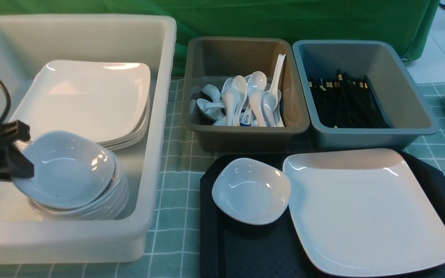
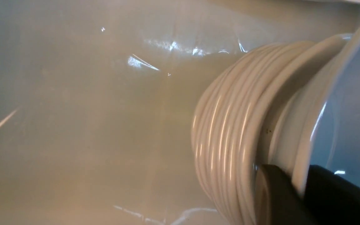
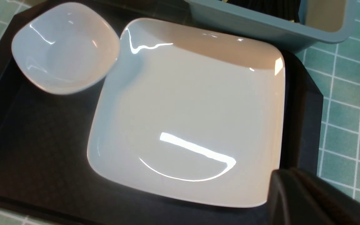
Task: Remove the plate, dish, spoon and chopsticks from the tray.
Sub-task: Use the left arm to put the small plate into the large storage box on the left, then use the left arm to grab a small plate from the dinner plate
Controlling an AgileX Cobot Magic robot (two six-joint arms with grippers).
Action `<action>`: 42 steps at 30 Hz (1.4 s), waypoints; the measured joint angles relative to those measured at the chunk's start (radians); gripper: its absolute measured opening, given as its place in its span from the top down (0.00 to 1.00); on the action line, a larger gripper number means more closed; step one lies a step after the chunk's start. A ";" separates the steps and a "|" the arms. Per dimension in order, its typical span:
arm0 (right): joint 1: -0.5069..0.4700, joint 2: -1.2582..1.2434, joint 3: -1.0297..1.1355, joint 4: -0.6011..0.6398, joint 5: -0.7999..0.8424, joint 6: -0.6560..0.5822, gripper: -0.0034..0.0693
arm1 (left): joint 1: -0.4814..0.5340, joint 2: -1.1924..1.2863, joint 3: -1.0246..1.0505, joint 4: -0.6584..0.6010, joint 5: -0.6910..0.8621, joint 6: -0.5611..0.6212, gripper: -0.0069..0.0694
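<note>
Green curtain [image 1: 284, 19], checked table [image 1: 176, 216]: left gripper [image 1: 19, 148] clamps a dish [image 1: 68, 166] at the left edge; right gripper's [image 3: 292, 193] state unclear.

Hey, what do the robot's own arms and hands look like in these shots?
Both hands are matte black. The left hand has blocky fingers with rounded tips, and a thin black cable loops above it. Only a dark wedge-shaped corner of the right hand shows. No markings visible.
</note>
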 joint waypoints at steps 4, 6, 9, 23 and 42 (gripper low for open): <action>0.000 0.000 0.000 0.000 0.000 -0.001 0.93 | 0.000 -0.008 -0.078 0.018 0.026 0.010 0.44; 0.000 0.000 0.000 0.000 0.000 -0.001 0.93 | -0.001 -0.021 -0.151 0.018 0.060 0.010 0.33; 0.000 0.000 0.000 0.000 0.000 -0.001 0.93 | -0.031 -0.043 -0.254 0.047 0.126 -0.014 0.28; 0.000 0.000 0.000 0.024 0.000 -0.001 0.93 | -0.819 0.093 -0.382 0.241 0.006 -0.251 0.88; 0.000 0.000 0.000 0.024 0.027 -0.001 0.92 | -0.974 0.528 -0.477 0.587 -0.239 -0.476 0.19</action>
